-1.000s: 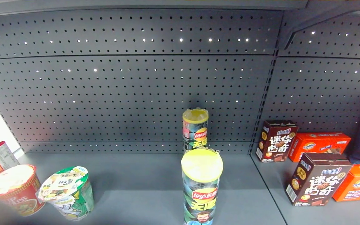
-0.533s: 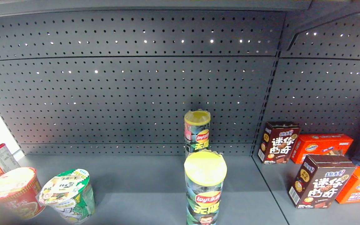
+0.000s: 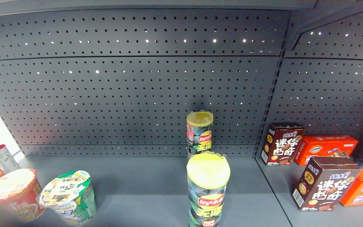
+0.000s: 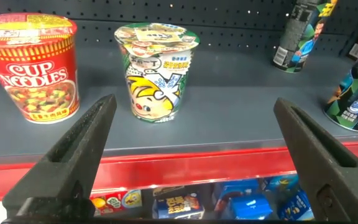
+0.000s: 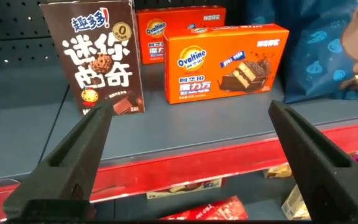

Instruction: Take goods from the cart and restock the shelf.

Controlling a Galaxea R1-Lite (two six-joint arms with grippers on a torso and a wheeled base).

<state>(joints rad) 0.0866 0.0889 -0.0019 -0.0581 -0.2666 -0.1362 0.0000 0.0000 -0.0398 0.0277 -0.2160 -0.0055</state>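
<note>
The left claw (image 4: 194,104) hangs empty, fingers wide apart, facing the shelf (image 4: 229,118). A red noodle cup (image 4: 36,68) and a green noodle cup (image 4: 157,71) stand just beyond it, with 2 chip cans (image 3: 208,186) farther right, lined front to back, likely to save frontage. The right claw (image 5: 190,107), also spread and empty, faces a cookie box (image 5: 101,59) and orange boxes (image 5: 225,62). A trip to the cart seems due.

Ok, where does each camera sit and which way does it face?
Head view: on the head, looking forward and down at the shelf.
Left wrist view: on the left wrist, facing the green cup; open left gripper in front.
Right wrist view: on the right wrist, facing the brown box; open right gripper in front.
Shared: head and left wrist views both show the green cup.
</note>
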